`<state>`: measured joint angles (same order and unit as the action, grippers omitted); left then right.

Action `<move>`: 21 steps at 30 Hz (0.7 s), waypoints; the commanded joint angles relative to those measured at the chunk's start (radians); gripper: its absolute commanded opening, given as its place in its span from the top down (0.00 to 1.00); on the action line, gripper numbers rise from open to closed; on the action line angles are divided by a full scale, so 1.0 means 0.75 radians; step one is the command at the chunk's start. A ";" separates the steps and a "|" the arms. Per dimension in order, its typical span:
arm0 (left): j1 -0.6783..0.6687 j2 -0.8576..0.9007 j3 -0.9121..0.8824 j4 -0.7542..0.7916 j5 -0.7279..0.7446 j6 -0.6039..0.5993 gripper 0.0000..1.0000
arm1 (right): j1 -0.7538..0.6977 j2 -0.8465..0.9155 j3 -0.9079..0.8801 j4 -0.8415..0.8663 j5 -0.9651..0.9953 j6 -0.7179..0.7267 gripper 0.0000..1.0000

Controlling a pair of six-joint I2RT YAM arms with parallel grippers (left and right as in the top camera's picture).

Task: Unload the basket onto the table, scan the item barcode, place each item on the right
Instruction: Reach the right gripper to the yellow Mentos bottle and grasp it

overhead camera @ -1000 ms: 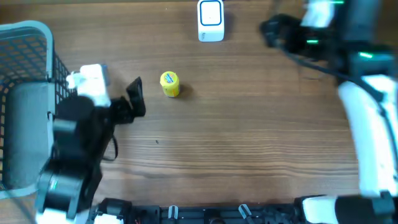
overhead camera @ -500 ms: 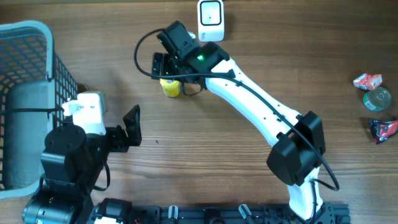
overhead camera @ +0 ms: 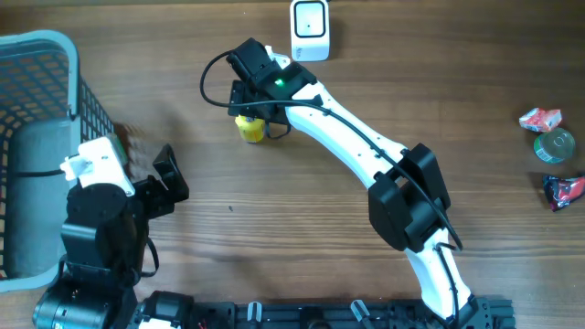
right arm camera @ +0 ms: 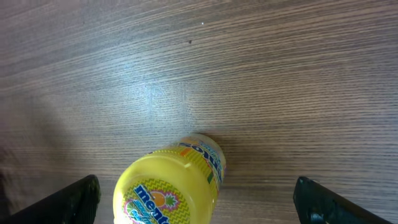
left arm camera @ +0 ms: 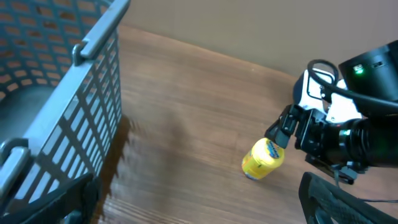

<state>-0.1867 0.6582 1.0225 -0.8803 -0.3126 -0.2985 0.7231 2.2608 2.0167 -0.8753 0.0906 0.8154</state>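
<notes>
A small yellow Mentos bottle (overhead camera: 249,128) stands upright on the wooden table, left of centre. My right gripper (overhead camera: 249,111) hangs open directly over it. In the right wrist view its two dark fingers (right arm camera: 76,200) stand wide on either side of the bottle's lid (right arm camera: 169,190) without touching it. A white barcode scanner (overhead camera: 310,30) stands at the table's far edge, just behind the bottle. My left gripper (overhead camera: 170,179) is open and empty beside the basket, well to the left of the bottle (left arm camera: 263,158).
A blue-grey plastic basket (overhead camera: 41,46) fills the left edge, and its wall (left arm camera: 93,93) is close to my left gripper. At the far right lie a red wrapper (overhead camera: 539,119), a round tin (overhead camera: 554,144) and a dark packet (overhead camera: 565,189).
My right arm has swung in from the upper right and settled over the yellow bottle. My left gripper has drawn back leftward toward the basket. Both stay open.
</notes>
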 commanded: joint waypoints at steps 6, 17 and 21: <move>0.008 -0.003 0.016 -0.002 -0.024 -0.026 0.00 | 0.015 0.095 0.015 0.047 -0.069 0.043 0.00; 0.008 -0.003 0.016 -0.017 -0.024 -0.026 0.00 | 0.043 0.175 0.014 0.082 -0.167 0.126 0.04; 0.008 -0.003 0.016 -0.016 -0.024 -0.026 0.00 | 0.043 0.183 0.014 0.068 -0.141 0.125 0.37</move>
<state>-0.1867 0.6582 1.0225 -0.8921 -0.3172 -0.3023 0.7540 2.3722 2.0167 -0.8181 -0.0219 0.8982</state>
